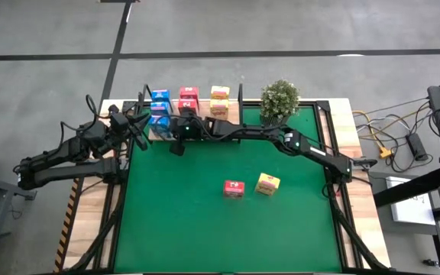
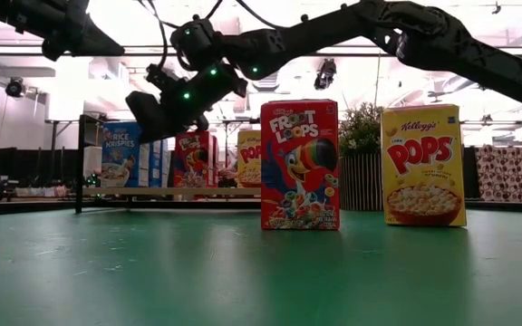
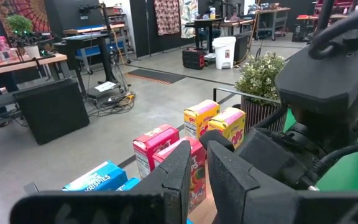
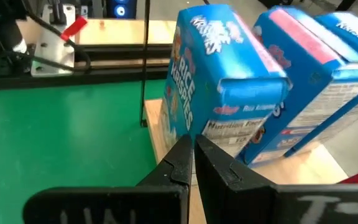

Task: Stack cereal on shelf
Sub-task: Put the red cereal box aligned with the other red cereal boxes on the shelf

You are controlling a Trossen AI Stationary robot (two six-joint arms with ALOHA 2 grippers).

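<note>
Surface (image 1: 205,229): green mat, shelf along the far edge, both arms reaching toward its left end.
Shelf (image 1: 205,131): holds 7 boxes. 3 blue (image 1: 160,107) at the left end, 2 pink-red (image 1: 189,98) beside them, 2 yellow (image 1: 219,99) next, potted plant (image 1: 279,99) just past its right end.
Boxes left on mat: 1 pink-red Froot Loops box (image 1: 234,188) and 1 yellow Pops box (image 1: 267,183), both upright, just beside each other, well apart from the shelf.
Right tool (image 4: 191,163): fingers shut, nothing between them; sits at the shelf's front edge, very close to the nearest blue box (image 4: 219,81).
Left tool (image 3: 199,180): fingers nearly closed, empty; hovers over the left end, beside the blue boxes.
Risk 1: right tool is close enough that a small forward or sideways drift would likely tip the blue box, which may knock its neighbours.
Risk 2: both arms crowd the same end; retreating together may clash links.
Risk 3: the 2 mat boxes stand close, so grasping 1 may topple the other.
</note>
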